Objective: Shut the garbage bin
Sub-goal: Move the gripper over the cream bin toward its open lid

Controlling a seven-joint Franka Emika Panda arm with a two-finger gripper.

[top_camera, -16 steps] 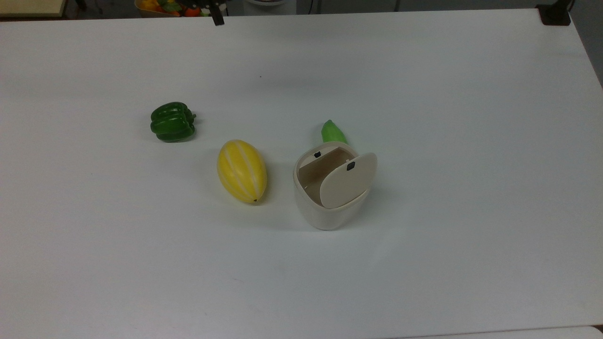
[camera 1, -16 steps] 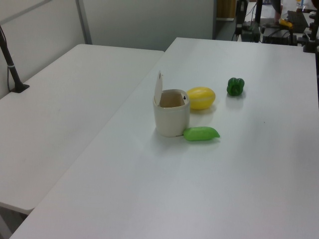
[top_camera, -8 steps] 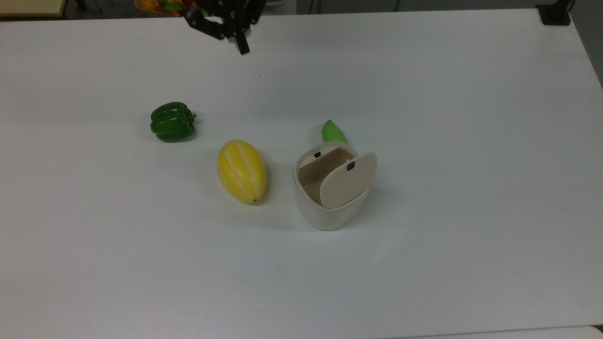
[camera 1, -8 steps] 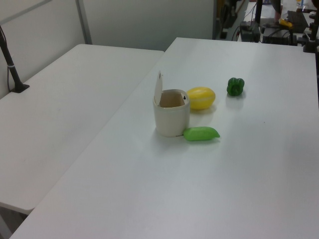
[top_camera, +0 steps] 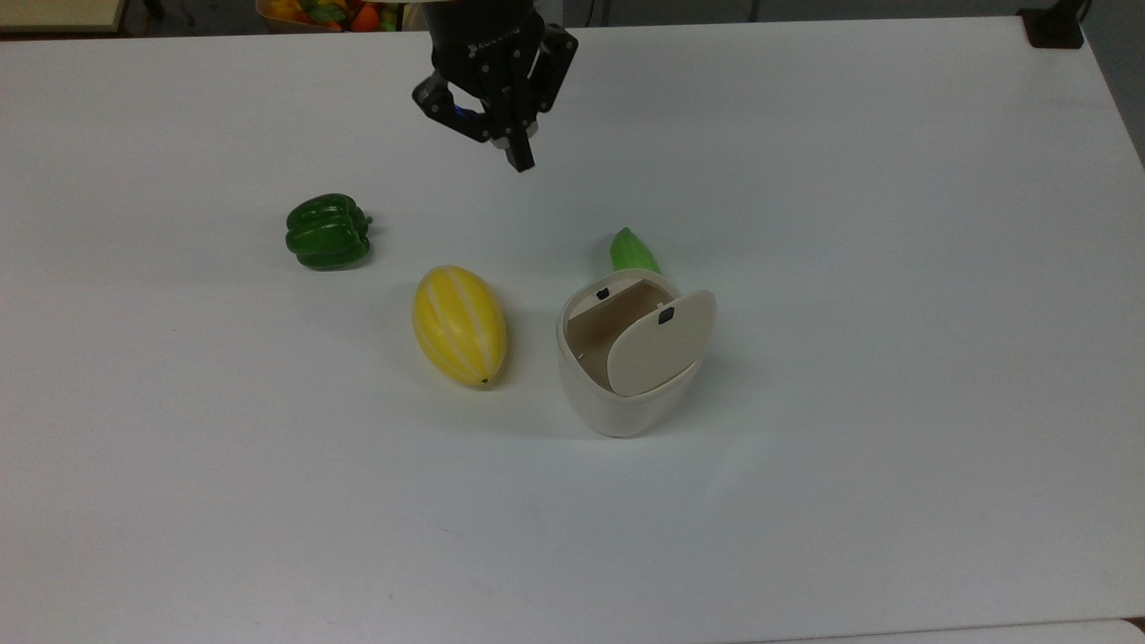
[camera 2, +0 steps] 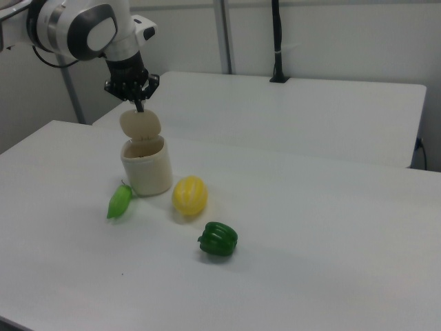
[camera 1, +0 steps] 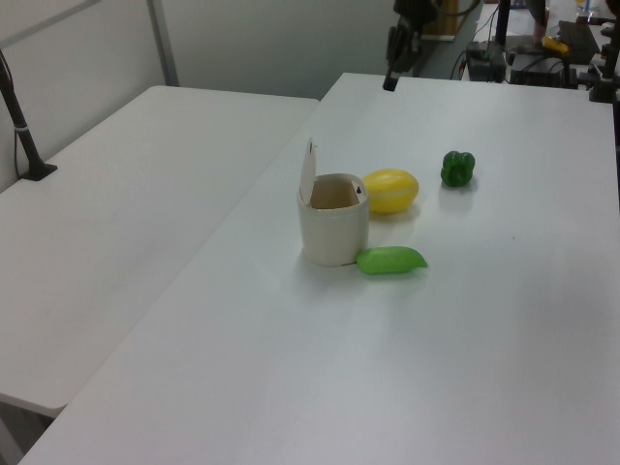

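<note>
Evidently light, stiff plastic, the garbage bin stands mid-table beside the yellow melon, its hinged lid upright and best pushed down near its free edge, while the hand, fingers together, hovers well apart.

Arm cut off by the upper edge in the top view, and by the left edge in the right view. Light green vegetable partly hidden behind the garbage bin in the top view. Bin interior largely screened by the raised lid there. Basket of produce clipped at the upper edge in the top view, contents too small to identify. Gripper tiny in the left view; spacing of the jaws indeterminable.
</note>
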